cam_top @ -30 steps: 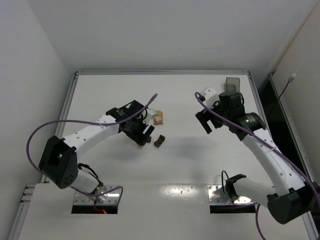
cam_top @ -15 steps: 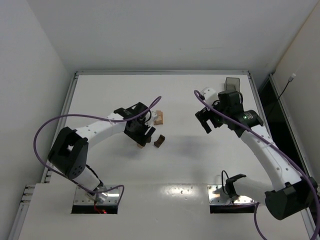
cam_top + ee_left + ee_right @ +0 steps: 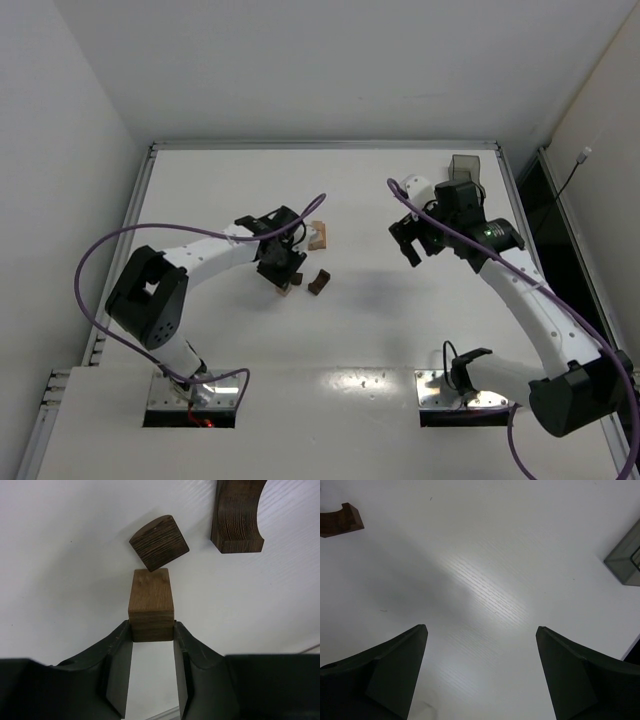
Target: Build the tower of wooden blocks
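My left gripper [image 3: 152, 626] is shut on a mid-brown rectangular block [image 3: 151, 602], low over the table. The block's far end touches a dark quarter-round block [image 3: 159, 542]. A dark brown arch piece [image 3: 237, 515] lies to the right of it and also shows in the top view [image 3: 319, 282]. In the top view my left gripper [image 3: 284, 278] is just left of the arch. A small group of light tan blocks [image 3: 317, 236] sits just behind it. My right gripper [image 3: 410, 245] is open and empty above bare table, also in its wrist view [image 3: 481, 628].
A translucent grey plastic container [image 3: 465, 168] stands at the back right, and its corner shows in the right wrist view [image 3: 625, 560]. The arch piece shows at the top left of that view [image 3: 340, 520]. A raised rim [image 3: 320, 145] borders the table.
The left arm's base and elbow have swung right while its gripper stays beside the arch with the block in it. The right gripper has barely moved.
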